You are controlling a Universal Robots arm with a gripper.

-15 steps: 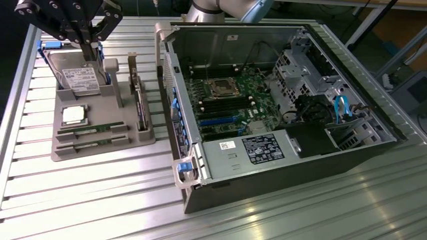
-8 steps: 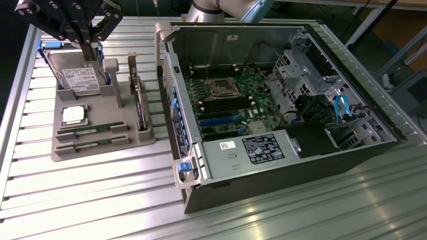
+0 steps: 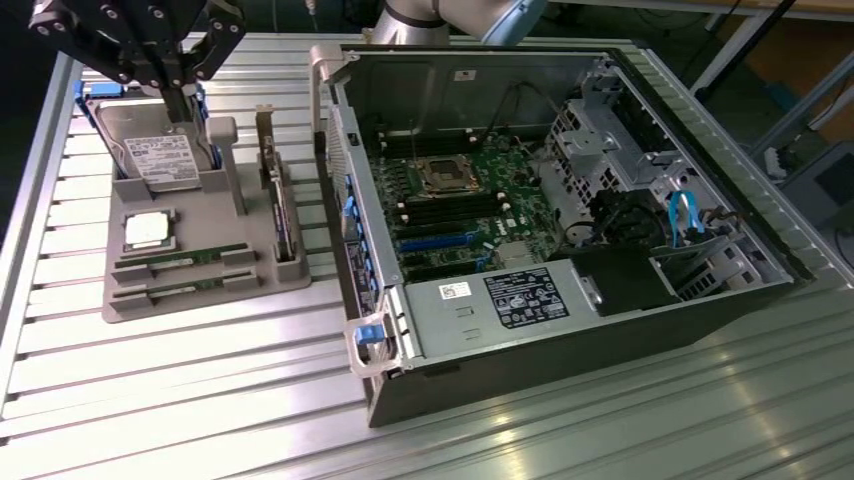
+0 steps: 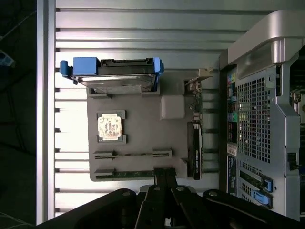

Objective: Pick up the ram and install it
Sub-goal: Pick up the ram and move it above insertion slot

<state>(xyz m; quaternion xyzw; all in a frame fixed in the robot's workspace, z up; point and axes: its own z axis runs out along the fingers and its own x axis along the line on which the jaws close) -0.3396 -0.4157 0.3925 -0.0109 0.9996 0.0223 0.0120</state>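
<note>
Gripper (image 3: pixel 182 105) hangs at the exterior view's upper left, fingers pressed together on nothing, as I read it | ram (image 3: pixel 180 262) lies slotted in the grey tray (image 3: pixel 200 305), lower in frame, well apart, long axis running left-right.

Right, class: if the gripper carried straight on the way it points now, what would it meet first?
Probably the ram stick nearest it in the grey tray. The gripper points down at that stick's end, though its height above is unclear.
</note>
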